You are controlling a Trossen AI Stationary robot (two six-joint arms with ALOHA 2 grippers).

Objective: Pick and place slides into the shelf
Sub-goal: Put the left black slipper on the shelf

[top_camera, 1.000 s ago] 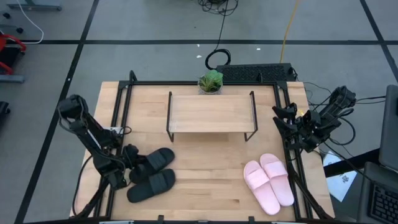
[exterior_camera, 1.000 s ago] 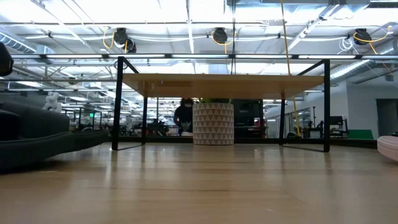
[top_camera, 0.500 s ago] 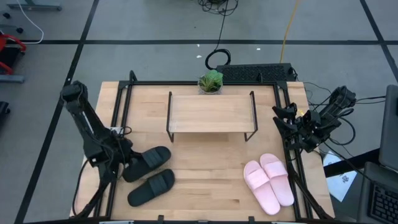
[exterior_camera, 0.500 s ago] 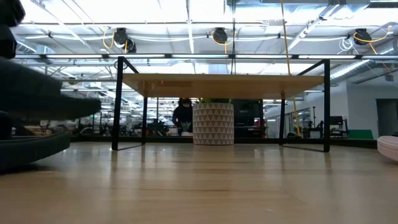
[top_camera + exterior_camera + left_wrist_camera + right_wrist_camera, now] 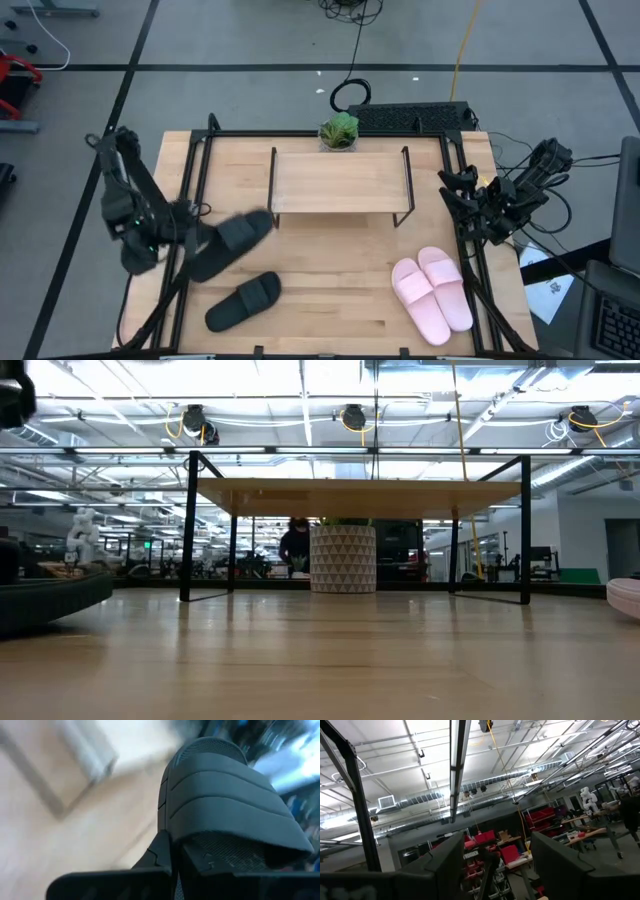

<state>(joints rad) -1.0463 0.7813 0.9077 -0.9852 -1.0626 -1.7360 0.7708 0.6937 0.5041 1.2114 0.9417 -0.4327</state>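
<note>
So nothing's on the shelf (image 5: 338, 182) yet. The left gripper (image 5: 192, 240) is pinched tight on one black slide (image 5: 228, 243), carrying it clear of the table (image 5: 330, 290) with the shelf just ahead of its toe. The other black slide (image 5: 244, 301) lies near below it, the pink pair (image 5: 432, 293) well off toward the idle right gripper (image 5: 462, 197), fingers spread.

Plant (image 5: 338, 131) behind shelf (image 5: 338, 181)

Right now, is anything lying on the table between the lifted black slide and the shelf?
No. In the high view only bare tabletop separates the black slide, held by the left gripper, from the shelf. The slide's toe nearly reaches the shelf's left leg.
</note>
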